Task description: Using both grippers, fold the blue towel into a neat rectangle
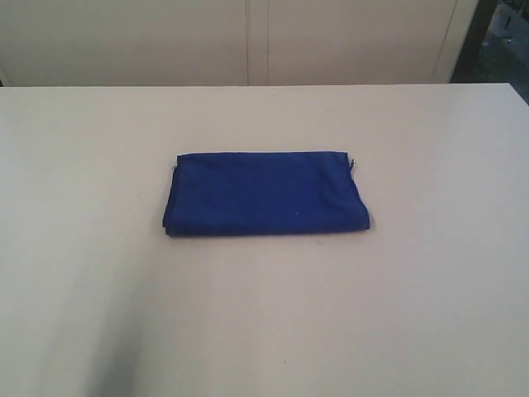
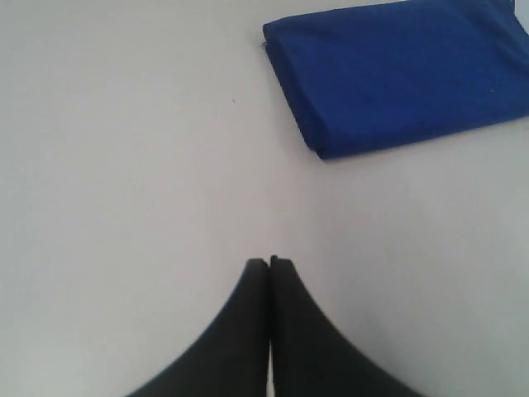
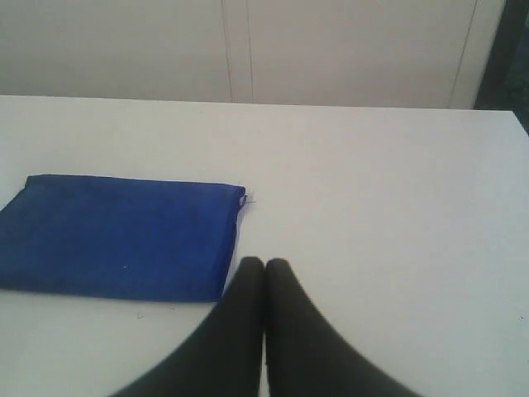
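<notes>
Table (image 1: 91, 314); left hand (image 2: 269, 261), right hand (image 3: 264, 261) pinched

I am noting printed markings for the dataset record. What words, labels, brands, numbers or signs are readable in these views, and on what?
None: no readable text in any view.
The folded royal-blue cloth towel is plain, with no visible tag or print.
The pale matte tabletop carries no label.
The black fingers of the left gripper and the right gripper show no lettering.
</notes>
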Controlling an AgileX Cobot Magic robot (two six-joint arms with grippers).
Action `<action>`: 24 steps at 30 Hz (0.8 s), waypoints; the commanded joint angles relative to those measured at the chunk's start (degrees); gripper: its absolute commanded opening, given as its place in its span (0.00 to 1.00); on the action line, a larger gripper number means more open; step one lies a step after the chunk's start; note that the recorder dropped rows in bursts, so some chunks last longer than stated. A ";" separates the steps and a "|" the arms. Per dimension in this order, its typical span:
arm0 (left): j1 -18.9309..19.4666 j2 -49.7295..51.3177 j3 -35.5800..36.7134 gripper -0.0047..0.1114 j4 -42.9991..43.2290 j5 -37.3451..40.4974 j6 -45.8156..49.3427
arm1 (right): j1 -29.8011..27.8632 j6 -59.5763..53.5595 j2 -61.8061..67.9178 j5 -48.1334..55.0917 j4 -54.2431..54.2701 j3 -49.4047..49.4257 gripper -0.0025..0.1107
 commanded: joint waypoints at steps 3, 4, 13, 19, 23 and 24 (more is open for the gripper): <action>0.04 -0.35 0.38 0.04 -0.44 0.10 0.29 | -0.33 -0.10 -0.33 -0.79 -0.13 0.18 0.02; 0.04 -0.35 0.38 0.04 -0.44 0.10 0.29 | -0.33 -0.10 -0.33 -0.79 -0.13 0.18 0.02; 0.04 -0.35 0.38 0.04 -0.44 -0.02 0.29 | -0.33 -0.10 -3.20 -0.77 -0.13 0.18 0.02; 0.04 -0.35 0.38 0.04 -0.44 -0.02 0.29 | -0.44 -0.10 -11.04 -1.68 -0.13 2.14 0.02; 0.04 -0.57 0.38 0.04 -0.44 -0.12 0.29 | -2.11 -0.10 -16.00 -1.45 -0.13 3.89 0.02; 0.04 -0.81 0.38 0.04 -0.44 -0.12 0.29 | -2.89 -0.10 -17.24 -1.45 -0.13 4.52 0.02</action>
